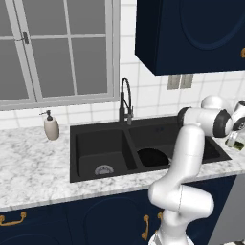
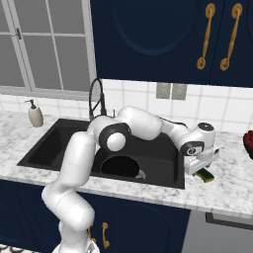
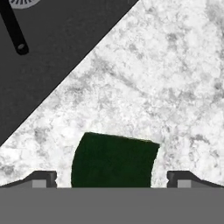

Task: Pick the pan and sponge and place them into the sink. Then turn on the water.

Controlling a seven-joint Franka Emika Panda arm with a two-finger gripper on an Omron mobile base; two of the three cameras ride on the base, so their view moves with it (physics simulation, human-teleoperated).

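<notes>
left base view: the arm is reaching out to the right over the sink [image 1: 81,136], and the pan [image 1: 153,157] is lying in the right basin. the sponge [image 1: 236,141] is peeking out on the counter [image 1: 33,167] by the right edge, just under the hand.

right base view: the gripper [image 2: 203,168] is hanging low over the sponge [image 2: 204,175], which is sitting on the marble counter [image 2: 227,188] just right of the sink [image 2: 54,133]. the pan [image 2: 118,167] is resting in the near basin.

hand view: the fingertips are standing wide apart, nothing gripped, with the sponge's [image 3: 113,159] dark green face lying between them on the counter [image 3: 175,78]. the pan's handle is showing in the sink [image 3: 61,48] at top left.
</notes>
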